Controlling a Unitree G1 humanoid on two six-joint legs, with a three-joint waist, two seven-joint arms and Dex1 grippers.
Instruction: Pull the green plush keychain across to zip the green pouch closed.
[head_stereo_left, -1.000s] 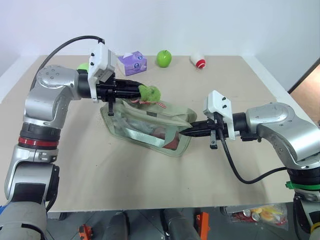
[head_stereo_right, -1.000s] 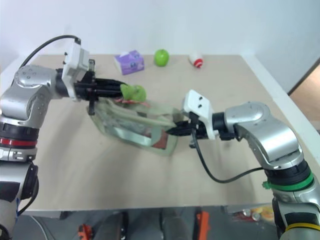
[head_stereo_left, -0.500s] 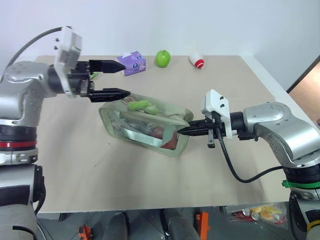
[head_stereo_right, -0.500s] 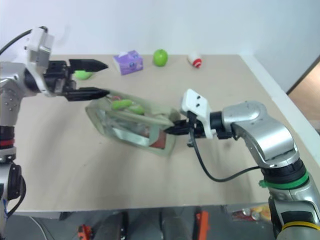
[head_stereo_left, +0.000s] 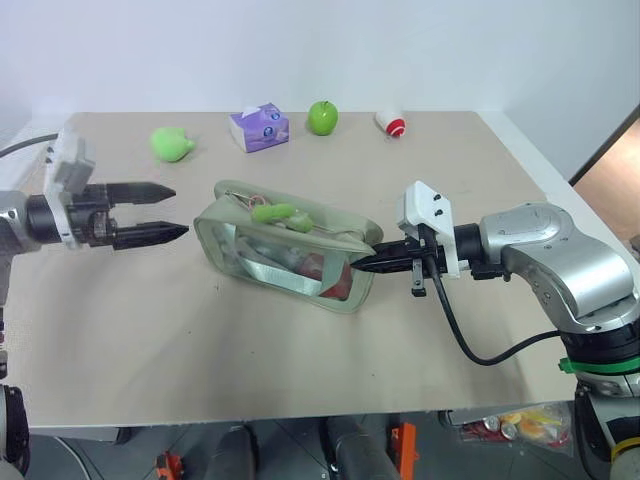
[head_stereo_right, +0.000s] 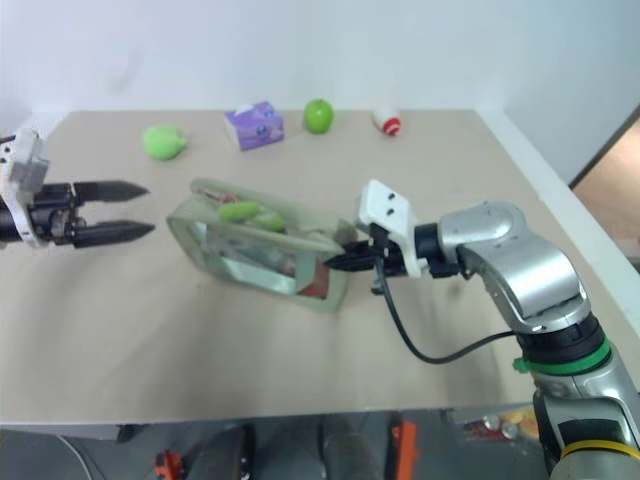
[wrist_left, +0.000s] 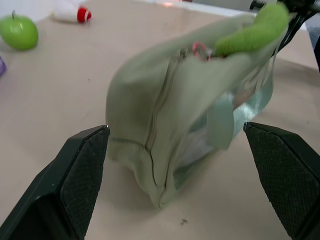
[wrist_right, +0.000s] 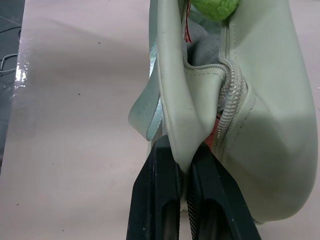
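Compared with a second ago, the green plush keychain is no longer being gripped: the left gripper is now being held well apart from the green pouch, out to its left over the table, with jaws spread wide and empty. The keychain is now lying loose on top of the pouch, near its middle. The pouch is sitting about as high as before.

The right gripper is being kept where it was, jaws pinched shut on the fabric at the pouch's right end, beside the zipper, as seen in the right wrist view.

Through the pouch's clear window, something red and something silvery are being shown; what they are cannot be told.

At the far edge, a purple tissue box, an apple, a green plush lump and a small red-and-white item are lying. In the left wrist view the pouch is blurred.
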